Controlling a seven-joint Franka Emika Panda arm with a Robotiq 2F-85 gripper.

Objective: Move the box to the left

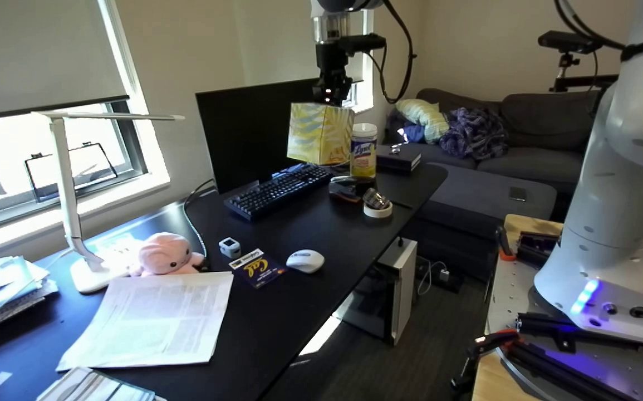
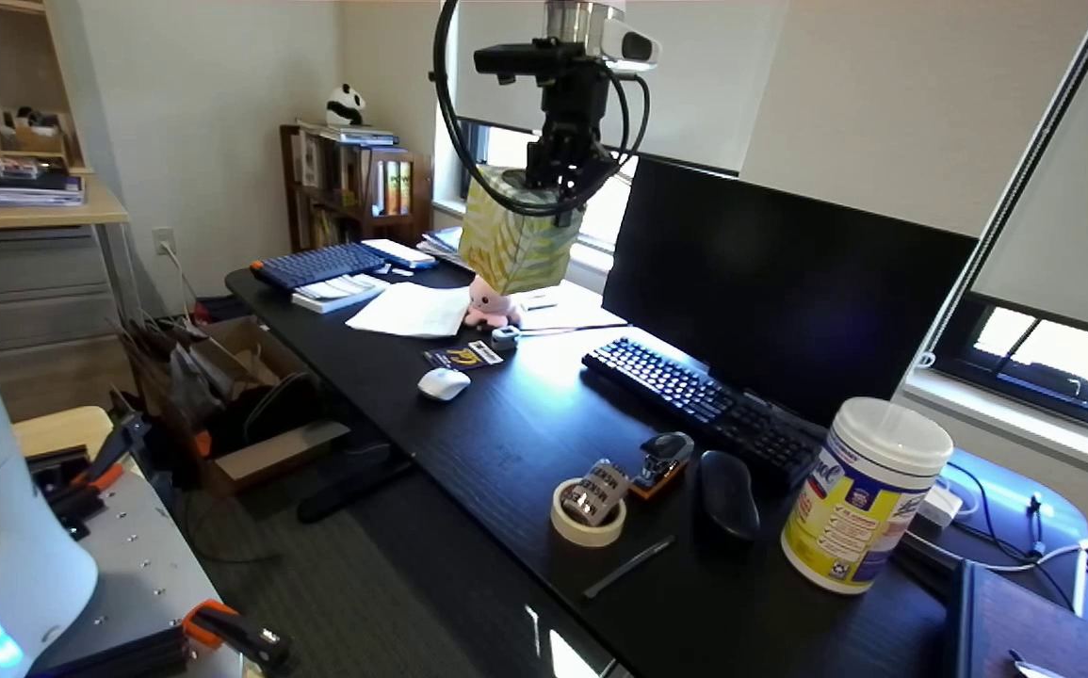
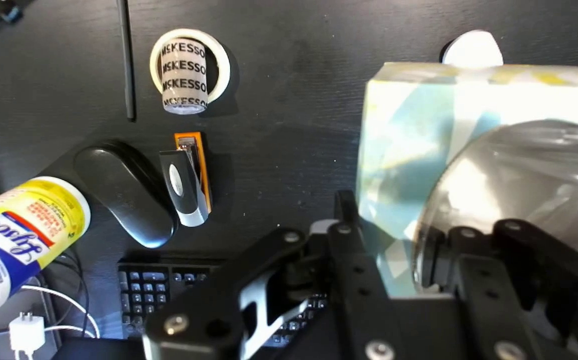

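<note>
Above the desk point(image 1: 282, 301), well apart from its top, the box point(image 1: 320, 133) hangs from the gripper point(image 3: 392, 232), which pinches one side of it by the top opening. Carrying looks like the step in hand: go slowly, since an off-centre hold may let it swing, pass over the white mouse point(image 1: 305, 260), and lower until the base sits flat.
</note>
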